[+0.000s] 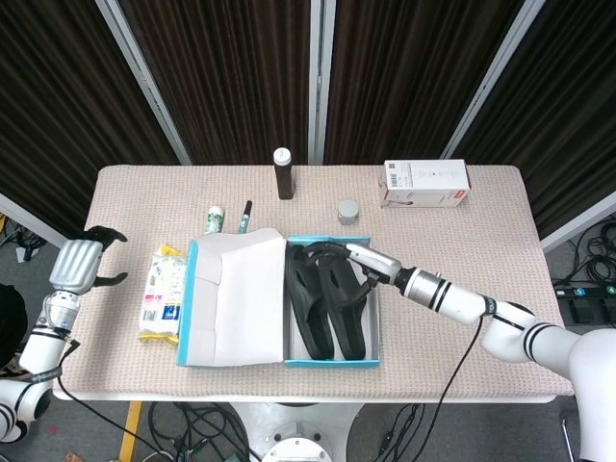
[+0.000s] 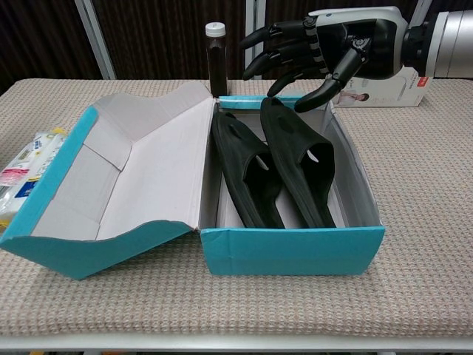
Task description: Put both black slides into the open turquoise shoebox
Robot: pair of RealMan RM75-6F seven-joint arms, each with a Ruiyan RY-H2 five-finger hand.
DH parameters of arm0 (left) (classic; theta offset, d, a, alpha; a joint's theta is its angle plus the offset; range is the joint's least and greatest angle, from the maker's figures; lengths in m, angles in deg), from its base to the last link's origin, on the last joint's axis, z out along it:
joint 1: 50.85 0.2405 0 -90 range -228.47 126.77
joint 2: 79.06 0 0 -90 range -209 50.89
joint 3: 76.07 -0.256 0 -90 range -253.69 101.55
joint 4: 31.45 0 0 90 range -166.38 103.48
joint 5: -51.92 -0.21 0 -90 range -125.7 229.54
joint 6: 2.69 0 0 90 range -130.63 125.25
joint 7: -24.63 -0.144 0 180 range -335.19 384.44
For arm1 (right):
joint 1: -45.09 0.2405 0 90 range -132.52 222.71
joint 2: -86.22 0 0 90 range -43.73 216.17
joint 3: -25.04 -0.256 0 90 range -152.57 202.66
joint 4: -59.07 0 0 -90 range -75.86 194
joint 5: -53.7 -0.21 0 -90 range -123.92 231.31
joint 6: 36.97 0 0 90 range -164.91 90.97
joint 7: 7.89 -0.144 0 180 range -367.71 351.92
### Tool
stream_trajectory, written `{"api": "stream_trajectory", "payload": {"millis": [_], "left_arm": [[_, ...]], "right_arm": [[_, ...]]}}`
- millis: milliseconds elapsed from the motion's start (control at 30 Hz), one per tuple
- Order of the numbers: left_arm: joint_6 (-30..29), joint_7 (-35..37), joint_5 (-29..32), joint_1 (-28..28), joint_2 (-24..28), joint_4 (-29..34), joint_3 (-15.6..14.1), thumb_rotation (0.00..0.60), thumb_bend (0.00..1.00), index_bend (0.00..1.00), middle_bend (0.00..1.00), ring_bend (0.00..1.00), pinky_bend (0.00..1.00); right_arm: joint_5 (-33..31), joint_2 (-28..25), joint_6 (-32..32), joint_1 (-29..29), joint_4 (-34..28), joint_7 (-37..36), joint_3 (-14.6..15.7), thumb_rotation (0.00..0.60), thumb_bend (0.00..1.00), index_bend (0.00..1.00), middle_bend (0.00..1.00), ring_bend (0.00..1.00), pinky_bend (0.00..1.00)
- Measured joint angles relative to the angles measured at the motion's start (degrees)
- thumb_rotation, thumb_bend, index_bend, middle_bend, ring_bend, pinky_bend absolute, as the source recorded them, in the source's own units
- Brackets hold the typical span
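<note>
Both black slides point(image 2: 277, 166) are seen lying side by side inside the open turquoise shoebox point(image 2: 295, 248); the right hand point(image 2: 318, 48) is held above them, fingers spread and empty. The left hand point(image 1: 82, 262), fingers apart, is held off the table edge; the beige woven tablecloth point(image 1: 462, 279) is backed by dark curtains point(image 1: 231, 77).

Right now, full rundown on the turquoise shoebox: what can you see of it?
The turquoise shoebox is cardboard, turquoise outside, pale grey-white inside, lying open on the woven table cover. Its hinged lid is folded back flat to the left, inner face up. Both black slides lie side by side inside, right side up. The lid's left edge sits next to a wipes packet; contact unclear. The right hand hovers open above the back end, not touching it.
</note>
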Motion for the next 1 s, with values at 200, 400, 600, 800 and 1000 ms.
{"api": "stream_trajectory", "payload": {"millis": [200, 400, 600, 800, 1000], "left_arm": [[0.0, -0.3, 0.1, 0.2, 0.1, 0.4, -0.1, 0.6, 0.13, 0.35, 0.31, 0.22, 0.32], [0.2, -0.5, 0.4, 0.3, 0.3, 0.7, -0.1, 0.6, 0.13, 0.35, 0.31, 0.22, 0.32], [0.5, -0.5, 0.4, 0.2, 0.2, 0.6, -0.1, 0.6, 0.13, 0.35, 0.31, 0.22, 0.32], [0.5, -0.4, 0.3, 0.2, 0.1, 0.5, -0.2, 0.6, 0.13, 0.35, 0.31, 0.22, 0.32], [0.6, -0.3, 0.4, 0.3, 0.1, 0.5, -0.3, 0.6, 0.13, 0.35, 0.31, 0.22, 0.32]], "right_arm": [[-0.3, 0.2, 0.5, -0.7, -0.6, -1.1, 0.9, 0.6, 0.0, 0.13, 0.24, 0.09, 0.23], [-0.7, 1.7, 1.4, -1.3, 1.0, -1.7, 1.5, 0.6, 0.0, 0.12, 0.24, 0.09, 0.23], [-0.7, 3.3, 2.4, -1.8, 3.6, -3.0, 2.4, 0.6, 0.0, 0.12, 0.24, 0.09, 0.23], [-0.8, 4.0, 3.0, -2.4, 4.7, -3.8, 3.4, 0.6, 0.0, 0.13, 0.24, 0.09, 0.24], [-0.9, 4.7, 3.7, -2.7, 5.7, -4.6, 3.8, 0.6, 0.0, 0.13, 0.24, 0.09, 0.24]]}}
